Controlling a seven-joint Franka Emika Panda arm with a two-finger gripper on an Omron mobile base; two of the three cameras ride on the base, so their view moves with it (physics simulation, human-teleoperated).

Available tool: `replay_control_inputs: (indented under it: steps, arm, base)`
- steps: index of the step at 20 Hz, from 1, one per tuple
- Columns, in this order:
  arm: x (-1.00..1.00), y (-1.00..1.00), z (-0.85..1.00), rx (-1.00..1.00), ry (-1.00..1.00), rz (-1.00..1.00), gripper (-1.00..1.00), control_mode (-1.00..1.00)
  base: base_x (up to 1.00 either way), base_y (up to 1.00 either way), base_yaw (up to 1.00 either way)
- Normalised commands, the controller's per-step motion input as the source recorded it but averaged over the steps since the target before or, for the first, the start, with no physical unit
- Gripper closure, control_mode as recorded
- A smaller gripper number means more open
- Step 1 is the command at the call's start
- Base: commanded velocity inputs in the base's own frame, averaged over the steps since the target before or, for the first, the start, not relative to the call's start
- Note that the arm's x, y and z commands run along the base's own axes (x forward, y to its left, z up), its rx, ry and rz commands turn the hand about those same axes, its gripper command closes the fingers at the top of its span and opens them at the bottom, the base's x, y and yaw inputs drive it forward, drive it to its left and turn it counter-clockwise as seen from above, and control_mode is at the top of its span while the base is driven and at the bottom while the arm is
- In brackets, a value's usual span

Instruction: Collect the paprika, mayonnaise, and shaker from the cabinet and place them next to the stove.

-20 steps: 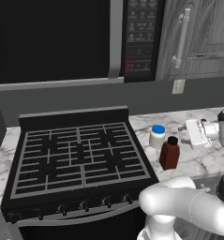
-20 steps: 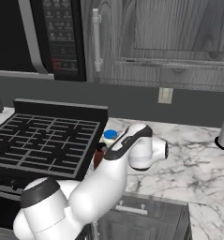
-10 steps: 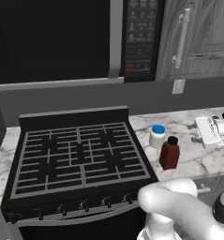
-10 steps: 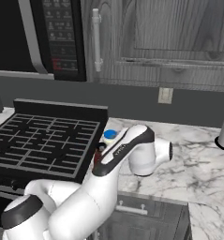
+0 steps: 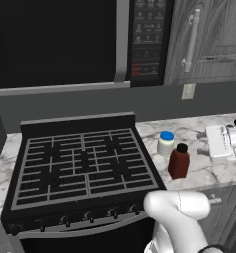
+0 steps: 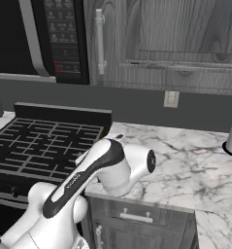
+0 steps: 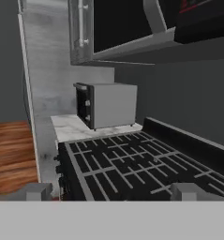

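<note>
Paprika (image 5: 178, 161) and mayonnaise (image 5: 165, 143) are already standing on the counter (image 5: 203, 173) just right of the stove (image 5: 82, 168); the shaker is seemingly still outstanding, the claw (image 7: 111, 191) gaping empty.

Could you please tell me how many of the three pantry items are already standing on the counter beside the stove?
2: the mayonnaise right of the stove, and the paprika just in front of it. The shaker may be hidden.
</note>
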Motion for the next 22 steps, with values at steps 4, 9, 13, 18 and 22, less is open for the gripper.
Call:
replay_control_inputs:
  steps: [4,9,13,18,22]
  arm:
    - [-0.57,0.83,0.21,-0.08,0.0,-0.14,-1.0,-1.0]
    - [-0.51,0.94,0.04,-0.1,0.0,-0.15,-1.0,-1.0]
    - [-0.32,0.71,0.0,-0.08,0.0,-0.09,-1.0,-1.0]
    - [-0.13,0.51,-0.04,-0.04,0.01,-0.01,-1.0,-1.0]
    - [0.0,0.0,0.0,0.0,0.0,0.0,-1.0,1.0]
  base:
    - [0.0,0.0,0.0]
    - [0.0,0.0,0.0]
    - [0.0,0.0,0.0]
    - [0.0,0.0,0.0]
    - [-0.7,0.32,0.0]
